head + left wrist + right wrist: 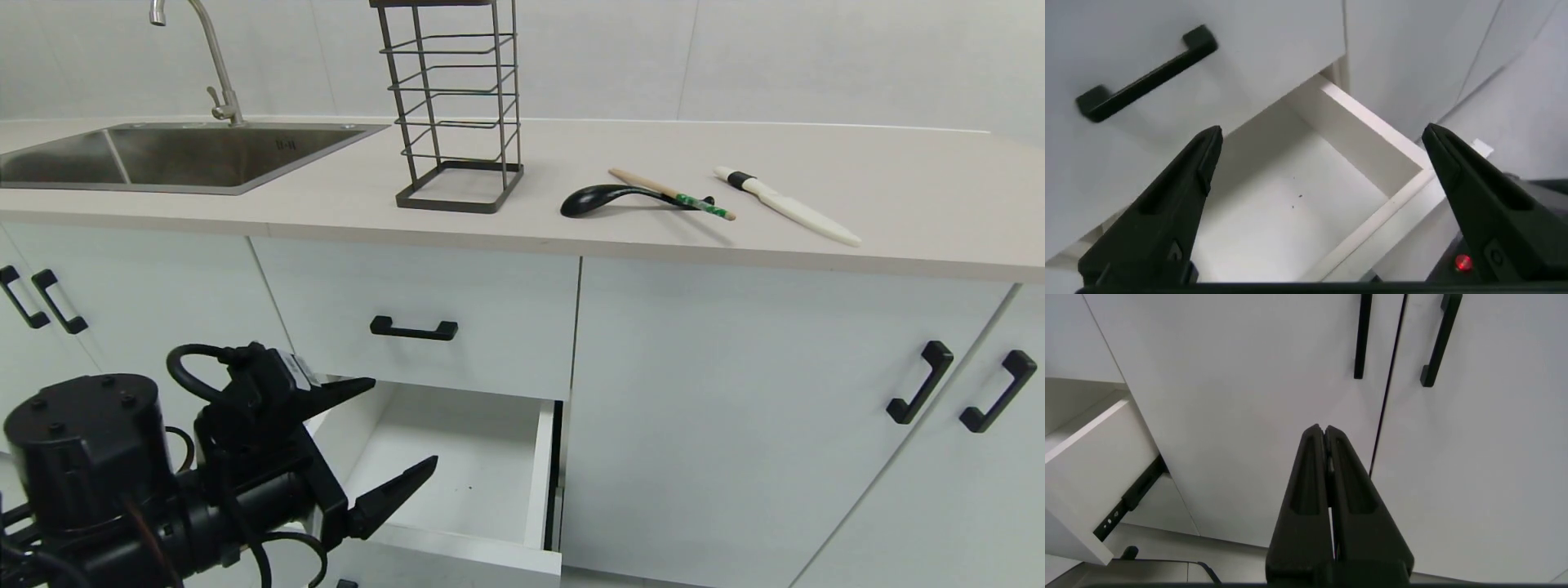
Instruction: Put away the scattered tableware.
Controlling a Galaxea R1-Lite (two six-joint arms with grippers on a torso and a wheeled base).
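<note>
On the countertop (571,163) lie a black ladle (604,198), a pair of wooden chopsticks (671,194) resting across its handle, and a white knife with a black band (785,204). Below the counter a white drawer (465,465) stands pulled out and bare inside, seen from above as the drawer (1290,204) in the left wrist view. My left gripper (390,433) hangs open over the drawer's front left corner, the left gripper (1319,163) holding nothing. My right gripper (1327,449) is shut and empty, facing white cabinet doors (1290,392).
A black wire rack (457,106) stands on the counter left of the tableware. A steel sink (180,155) with a tap (204,57) sits at the far left. A shut drawer with a black handle (413,329) is above the pulled-out one. Cabinet doors with black handles (922,382) flank it.
</note>
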